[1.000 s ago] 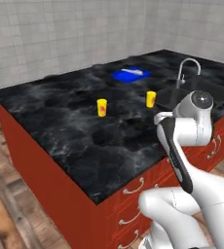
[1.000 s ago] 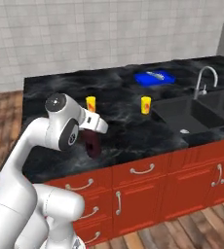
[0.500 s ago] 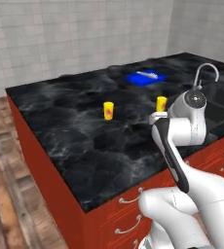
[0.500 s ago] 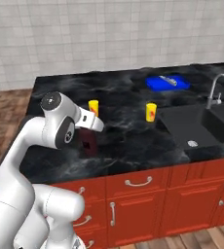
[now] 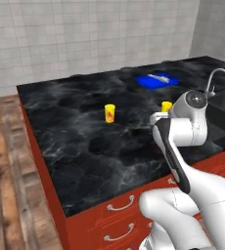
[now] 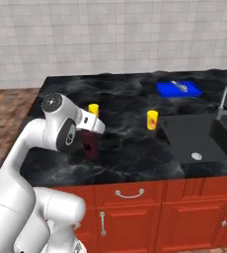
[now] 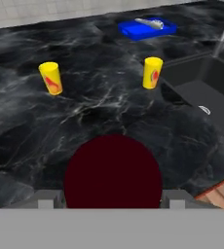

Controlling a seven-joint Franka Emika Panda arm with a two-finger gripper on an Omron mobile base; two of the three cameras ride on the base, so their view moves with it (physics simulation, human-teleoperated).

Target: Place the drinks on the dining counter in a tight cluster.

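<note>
The dark maroon bottle (image 6: 91, 147) hangs just above the dining counter (image 6: 135, 155), near its front edge, with my gripper (image 6: 91, 132) shut on it. In the hand view the bottle's round top (image 7: 113, 171) sits between my fingertips (image 7: 46, 199). Two short yellow cans with red marks stand apart on the counter beyond it: one to the left (image 7: 51, 78) (image 5: 109, 113) (image 6: 93, 109), one to the right (image 7: 153, 73) (image 6: 152, 120) (image 5: 167, 105). The white red-capped bottle and the pale blue-capped bottle are out of view.
A flat blue tray (image 6: 179, 89) (image 5: 156, 80) (image 7: 146, 28) lies at the counter's far side. A sunken sink (image 6: 204, 141) (image 7: 209, 95) with a curved faucet (image 6: 226, 100) (image 5: 217, 78) takes up the right. Red drawer fronts (image 6: 135, 195) run below, and wood floor (image 5: 7, 161) lies to the left.
The whole scene has slid to the right in both base views, so the camera has moved along the counter. The maroon bottle stays in my gripper, in the same pose.
</note>
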